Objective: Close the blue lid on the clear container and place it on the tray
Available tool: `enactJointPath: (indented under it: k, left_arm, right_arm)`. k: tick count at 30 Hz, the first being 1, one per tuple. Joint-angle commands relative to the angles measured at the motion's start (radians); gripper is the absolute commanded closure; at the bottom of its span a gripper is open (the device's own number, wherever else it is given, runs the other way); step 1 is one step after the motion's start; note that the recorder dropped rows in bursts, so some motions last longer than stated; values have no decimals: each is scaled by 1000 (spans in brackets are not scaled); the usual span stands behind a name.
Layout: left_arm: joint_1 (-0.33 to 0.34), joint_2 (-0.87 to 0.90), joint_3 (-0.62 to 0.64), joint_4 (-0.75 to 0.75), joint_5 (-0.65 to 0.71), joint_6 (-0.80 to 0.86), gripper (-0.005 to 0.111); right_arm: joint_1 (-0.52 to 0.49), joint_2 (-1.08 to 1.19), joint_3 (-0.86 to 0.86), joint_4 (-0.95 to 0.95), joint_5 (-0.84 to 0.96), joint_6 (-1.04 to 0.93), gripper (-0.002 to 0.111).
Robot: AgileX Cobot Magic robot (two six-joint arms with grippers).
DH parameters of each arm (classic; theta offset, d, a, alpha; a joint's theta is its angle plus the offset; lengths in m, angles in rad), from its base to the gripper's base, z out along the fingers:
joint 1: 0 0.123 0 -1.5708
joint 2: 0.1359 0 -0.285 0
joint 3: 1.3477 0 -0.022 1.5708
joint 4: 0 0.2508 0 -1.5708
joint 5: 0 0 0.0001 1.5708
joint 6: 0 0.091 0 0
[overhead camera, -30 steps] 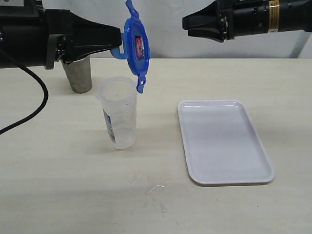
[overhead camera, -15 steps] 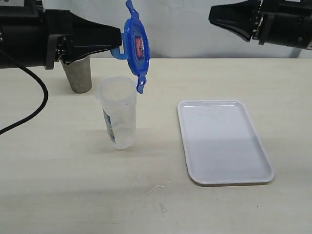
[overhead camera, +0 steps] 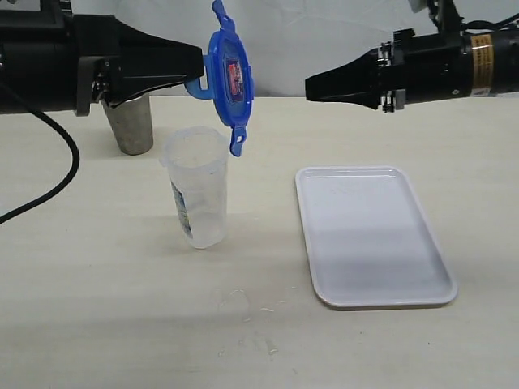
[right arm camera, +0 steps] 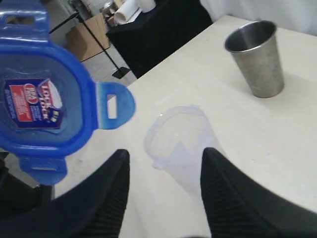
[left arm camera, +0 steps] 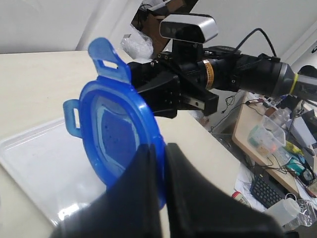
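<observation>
Two hands hover: the left hand (overhead camera: 199, 74) pinches the blue lid (overhead camera: 229, 77) upright just above the clear container (overhead camera: 199, 194) on the table (overhead camera: 97, 308); the right hand (overhead camera: 312, 86) hangs spread, empty. Lowered edge-on, the lid could clip the rim and topple the container.

Bright, even light from above gives us only soft shadows on the table (overhead camera: 122, 324) and a grey band of shade across the tray (overhead camera: 373, 251). Close to our wrist cameras, the fingers (right arm camera: 233, 198) of the right gripper (right arm camera: 166, 153) and the blue lid (right arm camera: 44, 94) look blurred.
</observation>
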Motion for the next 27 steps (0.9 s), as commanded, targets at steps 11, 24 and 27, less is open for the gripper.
enactJointPath:
  k: [11,24,27]
  left_arm:
    - [-1,10,10,14,-69,-31,107]
    - [-1,121,33,-90,-121,62,107]
    - [-1,121,33,-90,-203,62,107]
  right_arm:
    - [33,3,-72,39,-5,184,63]
    - [33,3,-72,-14,-5,173,63]
    - [33,3,-72,-14,-5,173,63]
